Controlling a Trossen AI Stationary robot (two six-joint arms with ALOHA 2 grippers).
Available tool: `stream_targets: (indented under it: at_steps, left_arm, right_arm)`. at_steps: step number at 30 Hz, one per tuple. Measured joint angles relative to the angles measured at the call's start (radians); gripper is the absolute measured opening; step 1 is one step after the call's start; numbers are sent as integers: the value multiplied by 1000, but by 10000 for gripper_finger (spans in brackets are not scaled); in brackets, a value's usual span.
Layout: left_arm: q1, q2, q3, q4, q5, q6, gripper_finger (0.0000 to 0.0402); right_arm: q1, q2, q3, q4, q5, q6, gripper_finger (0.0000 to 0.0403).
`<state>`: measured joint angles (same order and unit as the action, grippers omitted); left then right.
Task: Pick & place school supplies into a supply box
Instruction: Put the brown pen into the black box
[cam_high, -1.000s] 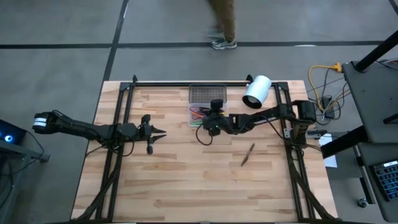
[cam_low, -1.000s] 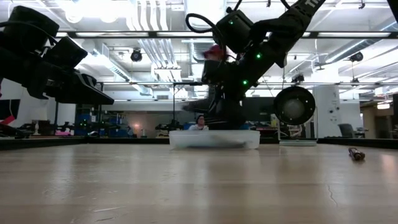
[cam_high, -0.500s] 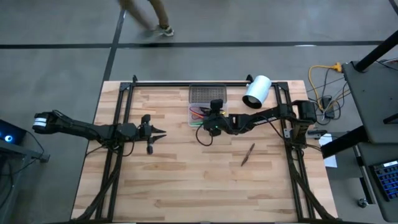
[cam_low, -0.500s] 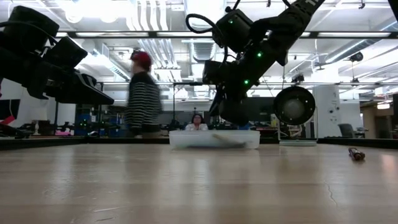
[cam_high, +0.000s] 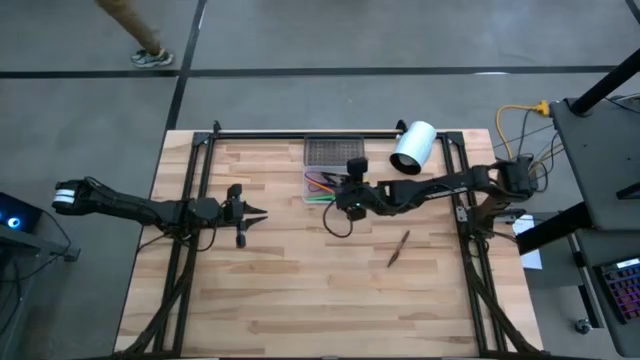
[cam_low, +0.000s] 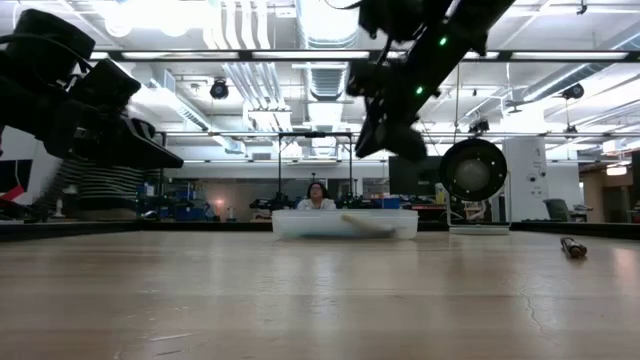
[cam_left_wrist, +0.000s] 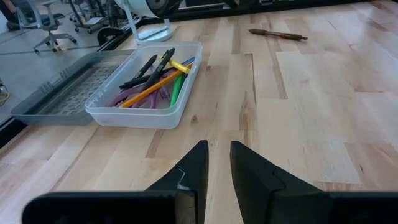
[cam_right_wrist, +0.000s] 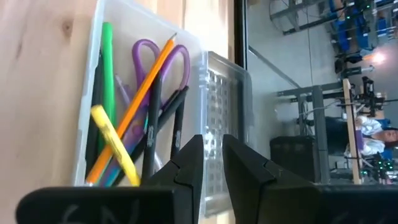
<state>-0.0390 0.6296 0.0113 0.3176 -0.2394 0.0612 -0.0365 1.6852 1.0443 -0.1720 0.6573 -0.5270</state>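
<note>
The supply box is a clear tray with a grey mesh part at its far end. It lies flat on the table, far of the middle. In it lie school supplies: a green pen, purple-handled scissors, an orange stick, a yellow one and dark pens. My right gripper hangs above the box's near right corner, slightly open and holding nothing. One dark brown pen lies loose on the table to the right. At the left, my left gripper hovers slightly open and holds nothing.
A white cylinder with a dark opening lies at the far right, beside the box. Black frame rails run along the table's left, right and far edges. A person sits in the room beyond the table. Bare wood fills the near half.
My right gripper has risen from just over the supply box to well above it, mostly in the last half second. Its fingers stay as they were. A person has walked leftward across the floor beyond the table's far edge.
</note>
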Motion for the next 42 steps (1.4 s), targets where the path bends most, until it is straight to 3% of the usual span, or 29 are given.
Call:
stream_targets:
  at_steps: [6, 14, 19, 26, 42]
  left_arm:
    - [0, 0, 0, 0, 0, 0, 52]
    - [0, 0, 0, 0, 0, 0, 52]
    - [0, 0, 0, 0, 0, 0, 52]
    - [0, 0, 0, 0, 0, 0, 52]
    - [0, 0, 0, 0, 0, 0, 52]
  right_arm:
    - [8, -117, 0, -119, 0, 23, 52]
    - [12, -296, -5, -364, -33, 185, 52]
    - [18, -389, -37, -504, -247, 163, 52]
    - [18, -453, -63, -566, -548, 51, 52]
    - [19, -454, -67, -609, -547, 77, 52]
